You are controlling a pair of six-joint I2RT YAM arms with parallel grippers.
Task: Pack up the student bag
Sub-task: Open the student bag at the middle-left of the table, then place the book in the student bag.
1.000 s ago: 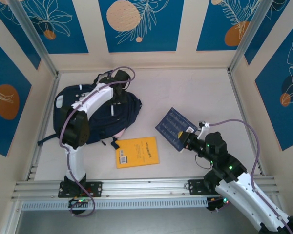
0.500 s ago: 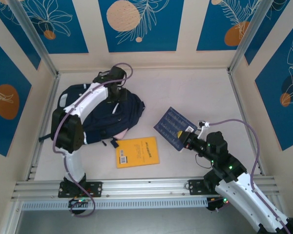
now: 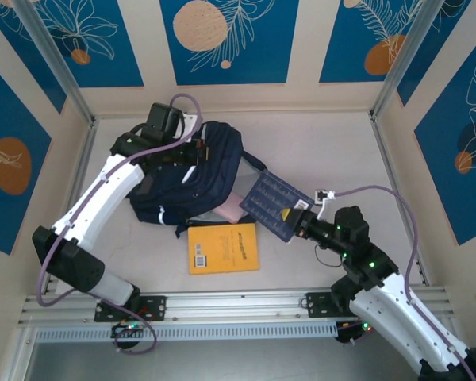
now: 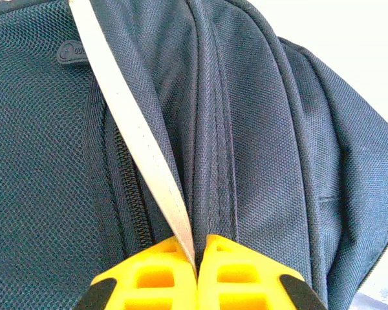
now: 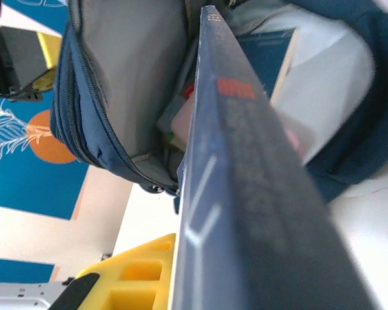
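Note:
The student bag [image 3: 210,178], dark navy, lies at the table's middle left with its top raised. My left gripper [image 3: 192,149] is shut on the fabric at the bag's top. In the left wrist view the yellow fingertips [image 4: 161,271] pinch a navy fold of the bag [image 4: 258,129] beside a white stripe [image 4: 139,129]. My right gripper [image 3: 300,216] is shut on a dark blue book [image 3: 271,204] whose far corner reaches the bag's mouth. In the right wrist view the book's edge [image 5: 246,194] points into the bag's open grey-lined compartment [image 5: 129,71].
A yellow book [image 3: 222,248] lies flat on the table just in front of the bag. A pink item [image 3: 232,208] shows at the bag's mouth, and another blue book [image 5: 265,55] sits inside. Frame rails run along the table's left and right sides.
My left gripper has shut on the bag's top and pulled it up and to the right. My right gripper has held the blue book nearly still, now at the bag's mouth.

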